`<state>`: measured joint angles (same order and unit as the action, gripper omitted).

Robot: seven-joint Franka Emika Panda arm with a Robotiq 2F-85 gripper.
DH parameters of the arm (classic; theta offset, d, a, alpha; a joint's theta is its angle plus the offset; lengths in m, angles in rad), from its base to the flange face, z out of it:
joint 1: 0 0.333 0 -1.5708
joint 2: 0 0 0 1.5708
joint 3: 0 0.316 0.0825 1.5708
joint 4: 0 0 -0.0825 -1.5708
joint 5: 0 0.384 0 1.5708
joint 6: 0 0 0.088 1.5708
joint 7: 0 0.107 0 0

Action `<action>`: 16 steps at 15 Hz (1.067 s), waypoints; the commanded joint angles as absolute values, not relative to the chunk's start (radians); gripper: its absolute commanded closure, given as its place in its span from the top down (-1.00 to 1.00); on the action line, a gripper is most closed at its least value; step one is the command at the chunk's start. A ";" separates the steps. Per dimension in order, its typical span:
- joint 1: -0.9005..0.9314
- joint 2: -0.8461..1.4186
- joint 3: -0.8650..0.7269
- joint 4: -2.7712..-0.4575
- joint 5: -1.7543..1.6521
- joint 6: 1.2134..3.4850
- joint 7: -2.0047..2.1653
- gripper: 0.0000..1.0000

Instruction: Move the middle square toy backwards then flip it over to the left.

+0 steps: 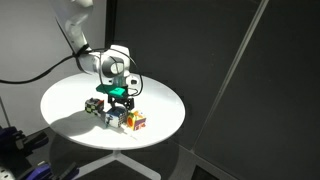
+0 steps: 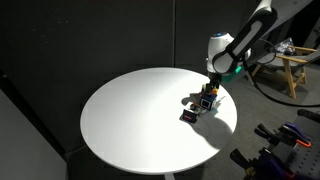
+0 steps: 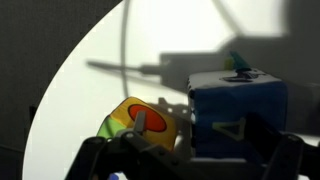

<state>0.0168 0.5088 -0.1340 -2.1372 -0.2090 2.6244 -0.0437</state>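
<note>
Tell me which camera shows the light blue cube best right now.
The wrist view: the light blue cube fills the right of the frame, close up, with marks visible on its top and front. In both exterior views it is tiny, with the gripper right above it and the orange cube close beside.

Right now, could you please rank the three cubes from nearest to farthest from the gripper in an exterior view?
1. Light blue cube, just beneath the gripper.
2. Orange cube and dark green cube, flanking it on either side: too close to call.
</note>
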 commanded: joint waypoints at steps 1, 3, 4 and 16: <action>0.033 0.509 -0.147 -2.130 -0.242 2.608 -0.006 1.00; 0.040 0.510 -0.151 -2.132 -0.248 2.611 0.000 1.00; 0.044 0.511 -0.153 -2.132 -0.251 2.612 0.003 1.00; 0.096 0.508 -0.185 -2.147 -0.350 2.623 0.085 1.00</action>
